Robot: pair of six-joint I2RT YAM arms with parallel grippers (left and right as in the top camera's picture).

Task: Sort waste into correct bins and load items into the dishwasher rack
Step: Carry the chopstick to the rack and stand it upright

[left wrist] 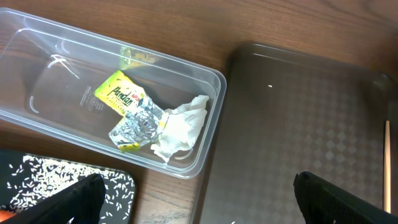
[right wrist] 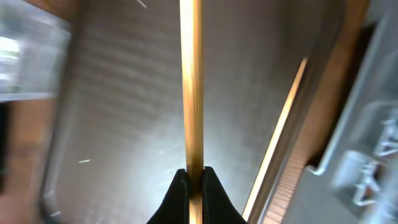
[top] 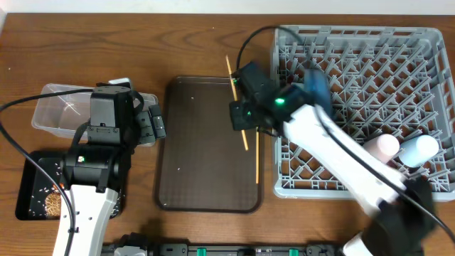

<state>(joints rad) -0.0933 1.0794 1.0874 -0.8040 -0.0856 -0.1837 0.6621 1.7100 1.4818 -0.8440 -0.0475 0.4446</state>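
Overhead, rack: the large square grey plastic dishwasher rack [top: 398, 64] holds a pink cup [top: 385, 146] and a light blue cup [top: 424, 148] near the corner closest to the right arm's base. A dark blue shape under that arm may be the plate, but you cannot be sure. No white bowl shows.
Overhead, chopsticks: your right gripper [top: 242, 117] has one thin wooden chopstick [top: 230, 71] above the right edge of the dark brown serving tray [top: 206, 142]. The second chopstick [top: 257, 163] lies along that edge, just beside the rack.
Overhead, bins: the clear rectangular plastic tub [top: 53, 110] and the shallow black rectangular tray [top: 35, 185] sit at the far side from the rack. Your left gripper [top: 153, 124] hangs above the tub's inner end.
Left wrist, waste: the crumpled silvery yellow-green wrapper [left wrist: 127, 106] lies inside the tub, touching a crumpled white tissue [left wrist: 183, 127]. White rice grains [left wrist: 43, 180] are scattered in the black tray.
Left wrist, jaws: spread wide, with nothing between the fingers [left wrist: 74, 202].
Right wrist, jaws: pinched tight on the held chopstick [right wrist: 191, 81], which runs straight out from the fingertips [right wrist: 180, 193]. The second chopstick [right wrist: 280, 130] rests on the serving tray beside it.
Done, as I judge it: wrapper and rice are binned and both cups are racked.
Left for you: both chopsticks must reach the rack. The carrot, plate and bowl cannot be confirmed here.
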